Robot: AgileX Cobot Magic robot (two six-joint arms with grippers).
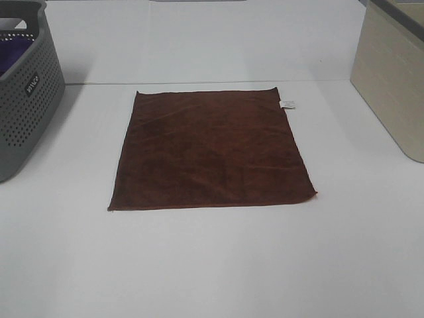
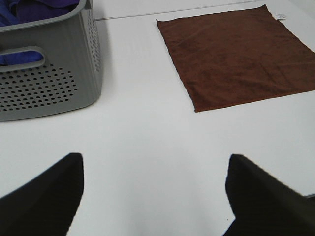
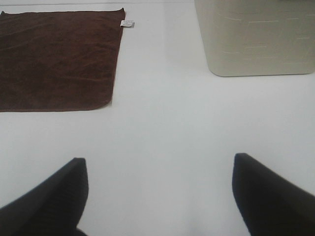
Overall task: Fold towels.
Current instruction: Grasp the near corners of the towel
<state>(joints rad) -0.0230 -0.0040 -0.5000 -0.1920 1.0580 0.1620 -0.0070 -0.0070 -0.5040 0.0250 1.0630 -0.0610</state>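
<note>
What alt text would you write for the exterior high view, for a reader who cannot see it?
A dark reddish-brown square plush towel lies flat and unfolded on a white table. A grey perforated plastic basket stands at the left, a beige box at the right.

1. The light is bright, even and diffuse; the white table [image 1: 212, 265] looks nearly washed out in every view.
2. Shadows are soft: a faint grey one lies on the table beside the grey basket [image 1: 26, 99], and another lies along the base of the beige bin [image 3: 256, 39].
3. The dark towel [image 1: 211, 151] looks muddy, with little pile detail.
4. In the wrist views, the left gripper [image 2: 153, 156] and the right gripper [image 3: 158, 157] appear as flat black silhouettes with slightly soft edges.
</note>
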